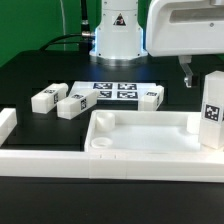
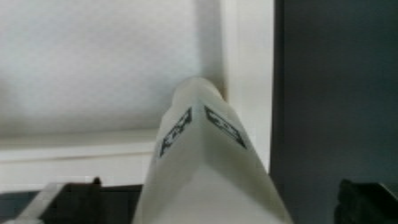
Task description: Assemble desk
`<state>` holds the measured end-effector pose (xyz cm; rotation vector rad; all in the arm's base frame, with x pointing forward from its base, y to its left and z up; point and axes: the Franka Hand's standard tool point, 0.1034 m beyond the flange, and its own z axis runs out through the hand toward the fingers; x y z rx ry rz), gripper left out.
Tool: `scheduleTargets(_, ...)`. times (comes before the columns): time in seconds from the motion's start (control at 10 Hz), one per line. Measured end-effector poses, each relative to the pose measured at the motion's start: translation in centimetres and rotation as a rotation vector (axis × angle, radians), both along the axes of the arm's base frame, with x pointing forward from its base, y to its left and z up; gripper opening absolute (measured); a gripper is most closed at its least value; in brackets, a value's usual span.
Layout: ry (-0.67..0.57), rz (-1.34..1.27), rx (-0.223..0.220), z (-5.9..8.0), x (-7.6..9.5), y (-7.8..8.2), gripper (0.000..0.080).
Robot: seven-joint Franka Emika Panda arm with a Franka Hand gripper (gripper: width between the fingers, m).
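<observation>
White plastic panel (image 1: 140, 135), raised rim, round corner socket. We see one square-section tagged leg (image 1: 212, 110) upright in its corner, right below the wide-open, empty claw (image 1: 203, 76). Matte black tabletop (image 1: 30, 80).

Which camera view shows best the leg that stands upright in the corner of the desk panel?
The exterior view: the upright leg shows partly cut off, standing at the desk panel's corner on that view's right. The wrist view shows it down to its foot, close and blurred.
</observation>
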<state>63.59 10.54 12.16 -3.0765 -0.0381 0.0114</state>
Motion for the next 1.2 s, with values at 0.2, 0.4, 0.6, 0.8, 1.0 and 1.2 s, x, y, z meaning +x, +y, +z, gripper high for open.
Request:
scheduleTargets(0.2,-0.013,0.194,-0.016,-0.01,0.02,-0.11,0.0649)
scheduleTargets(0.4,-0.022,0.367,-0.021,-0.01,0.01,-0.09,0.0649)
scheduleTargets(0.6,-0.031,0.519,-0.026,0.02,0.11,-0.27,0.0649)
scheduleTargets(0.8,-0.035,0.625,-0.026,0.00,0.10,-0.31,0.0649)
scheduleTargets(1.0,-0.034,0.621,-0.025,-0.03,0.07,-0.31,0.0519)
scheduleTargets(1.2,-0.034,0.615,-0.025,-0.03,0.07,-0.31,0.0288)
